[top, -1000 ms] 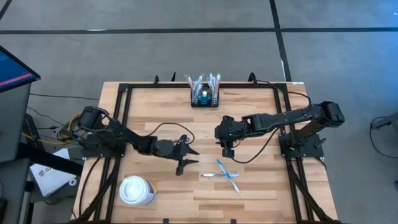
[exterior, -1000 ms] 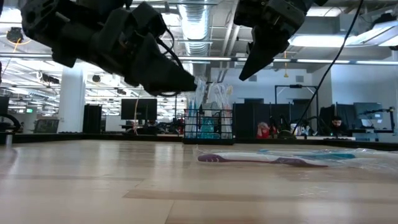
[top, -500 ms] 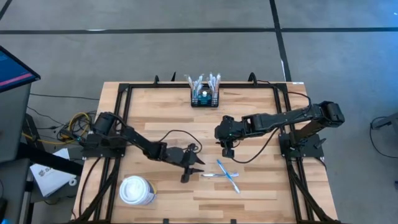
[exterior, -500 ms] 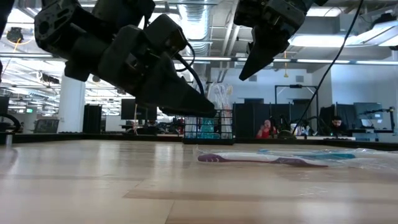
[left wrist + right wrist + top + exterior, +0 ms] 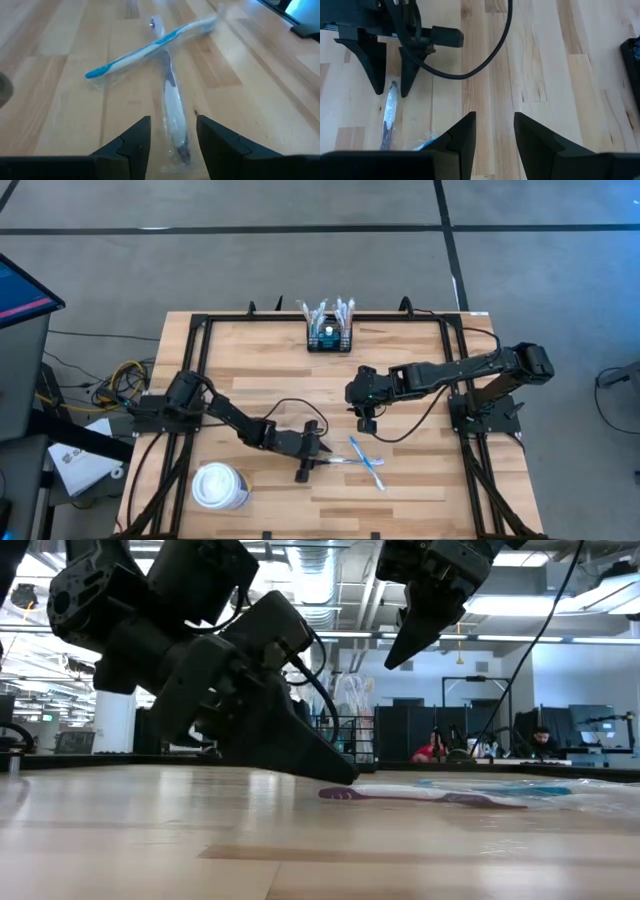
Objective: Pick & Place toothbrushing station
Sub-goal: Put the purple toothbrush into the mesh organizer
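Clearly the pick is only now being set up. The left gripper (image 5: 308,468) has its jaws apart and empty, tips down at the table (image 5: 420,380), straddling the handle end of the purple wrapped toothbrush (image 5: 172,112); in the left wrist view that handle lies in the gap between the two fingers (image 5: 131,142), at the bottom centre of the frame, with nothing pinched yet. In the low view the fingertips sit right at the wood just left of the purple handle. A second wrapped toothbrush, the blue one (image 5: 368,463), lies crossed over the purple one, lower centre-right of the high view.

The right gripper (image 5: 366,423) hangs above the table at frame centre, jaws apart, holding nothing, apparently waiting.

The toothbrushing station (image 5: 329,338) stands at the top centre of the high view, against the far edge of the table, well apart from both toothbrushes. It already holds several wrapped brushes standing upright. A white lidded paper cup (image 5: 219,486) sits at the lower left.

As I judge it, two brushes are left to place: neither is gripped, lifted or carried yet.
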